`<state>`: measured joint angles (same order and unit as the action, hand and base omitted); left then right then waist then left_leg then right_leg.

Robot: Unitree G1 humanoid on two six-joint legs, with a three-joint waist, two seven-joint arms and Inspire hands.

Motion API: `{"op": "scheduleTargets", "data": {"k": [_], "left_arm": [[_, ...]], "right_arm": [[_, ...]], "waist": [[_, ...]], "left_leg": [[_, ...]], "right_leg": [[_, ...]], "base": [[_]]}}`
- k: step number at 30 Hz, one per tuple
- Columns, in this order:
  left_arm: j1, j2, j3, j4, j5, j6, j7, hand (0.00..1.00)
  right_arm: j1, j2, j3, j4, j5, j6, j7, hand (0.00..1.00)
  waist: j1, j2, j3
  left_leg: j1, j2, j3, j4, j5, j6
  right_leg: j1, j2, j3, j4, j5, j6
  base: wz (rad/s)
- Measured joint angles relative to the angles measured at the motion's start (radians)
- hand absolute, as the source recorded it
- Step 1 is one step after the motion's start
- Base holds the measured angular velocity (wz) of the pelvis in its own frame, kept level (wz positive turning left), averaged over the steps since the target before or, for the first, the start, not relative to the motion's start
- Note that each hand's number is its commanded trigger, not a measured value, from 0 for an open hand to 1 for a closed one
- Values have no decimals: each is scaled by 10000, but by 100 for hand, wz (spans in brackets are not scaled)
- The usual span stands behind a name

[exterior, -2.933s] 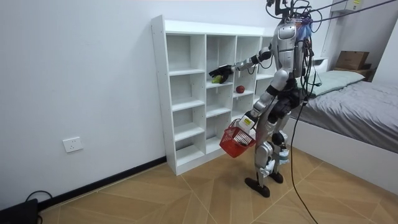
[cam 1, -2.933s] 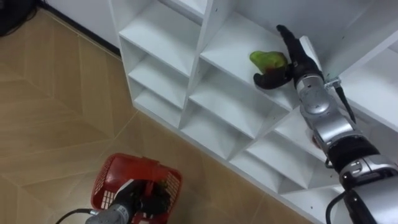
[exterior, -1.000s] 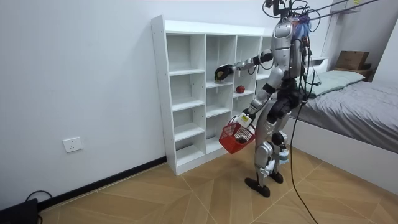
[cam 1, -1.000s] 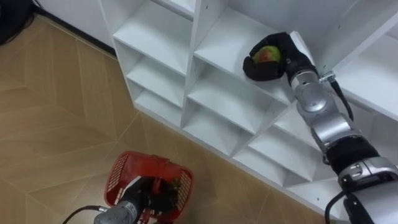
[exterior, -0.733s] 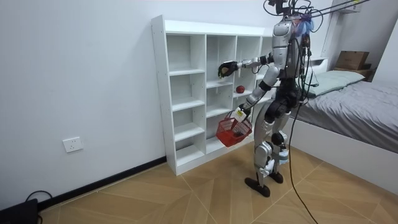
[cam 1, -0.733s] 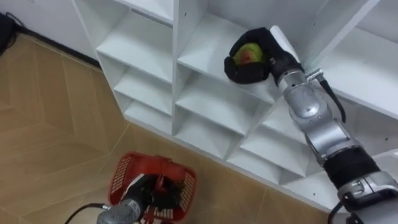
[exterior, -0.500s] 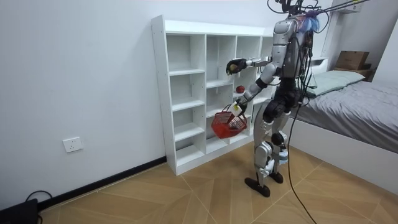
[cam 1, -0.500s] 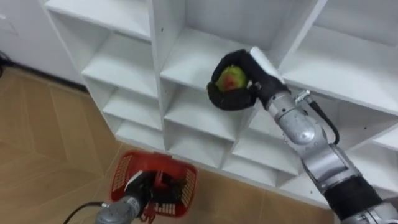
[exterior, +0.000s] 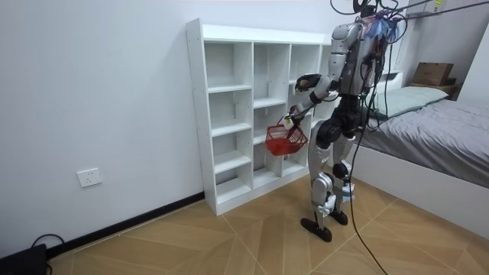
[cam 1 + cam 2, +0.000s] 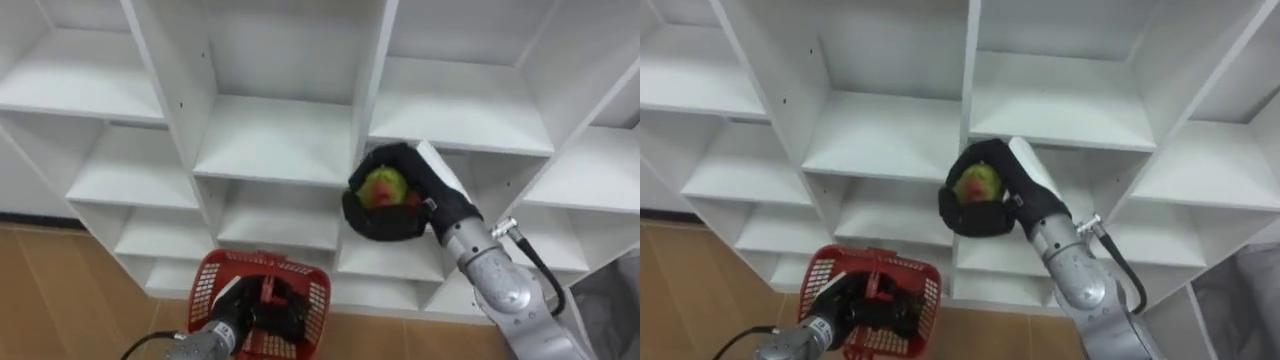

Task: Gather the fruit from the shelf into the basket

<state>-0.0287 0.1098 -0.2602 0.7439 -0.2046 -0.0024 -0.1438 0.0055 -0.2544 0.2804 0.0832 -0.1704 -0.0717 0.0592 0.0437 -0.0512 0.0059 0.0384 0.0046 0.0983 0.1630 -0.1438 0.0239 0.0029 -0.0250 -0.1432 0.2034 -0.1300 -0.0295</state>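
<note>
**Fruit out of the closet, basket next**

You are mid-carry: your right hand (image 10: 425, 205) is clamped round the green-red fruit (image 10: 381, 186), held in front of the closet (image 10: 270, 140), above and right of the red basket (image 10: 215, 285). Your left hand (image 10: 245, 315) grips the basket's handle. Next, bring the fruit over the basket and let go. Earlier the fruit lay on a shelf and the basket hung lower

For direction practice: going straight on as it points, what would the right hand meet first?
Probably the white closet, which the right hand, shut on the fruit, faces; depth unclear.
</note>
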Motion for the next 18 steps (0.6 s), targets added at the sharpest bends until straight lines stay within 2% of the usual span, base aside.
{"op": "scheduleTargets", "data": {"k": [6,9,10,13,18], "left_arm": [[383,-26,-47,-830,-12,-27,-60,100],[435,30,-110,-1028,-406,-31,-59,100],[490,31,-146,-1102,-688,-31,-55,100],[532,52,-194,-1188,-1016,-38,-32,100],[585,0,-264,-1275,-1091,-39,64,100]], "right_arm": [[644,291,23,4,104,9,13,100],[944,340,21,15,115,87,17,100],[1014,396,32,103,120,87,17,100],[1074,599,32,635,122,87,-31,100],[1078,654,34,1188,165,93,-177,100]], "waist": [[-163,102,3],[-162,241,66],[-170,278,64],[-171,304,63],[-168,403,70]], "left_leg": [[282,41,70,-3,-176,5],[386,37,88,-4,-247,21],[422,36,98,-4,-280,22],[455,23,100,-3,-308,20],[455,16,102,-2,-337,44]], "right_leg": [[205,42,83,-174,-61,34],[340,51,156,-173,-89,73],[372,63,198,-174,-109,88],[467,81,208,-185,-135,101],[479,100,182,-204,-144,113]], "base": [[-5],[-2],[-3],[0],[0]]}}
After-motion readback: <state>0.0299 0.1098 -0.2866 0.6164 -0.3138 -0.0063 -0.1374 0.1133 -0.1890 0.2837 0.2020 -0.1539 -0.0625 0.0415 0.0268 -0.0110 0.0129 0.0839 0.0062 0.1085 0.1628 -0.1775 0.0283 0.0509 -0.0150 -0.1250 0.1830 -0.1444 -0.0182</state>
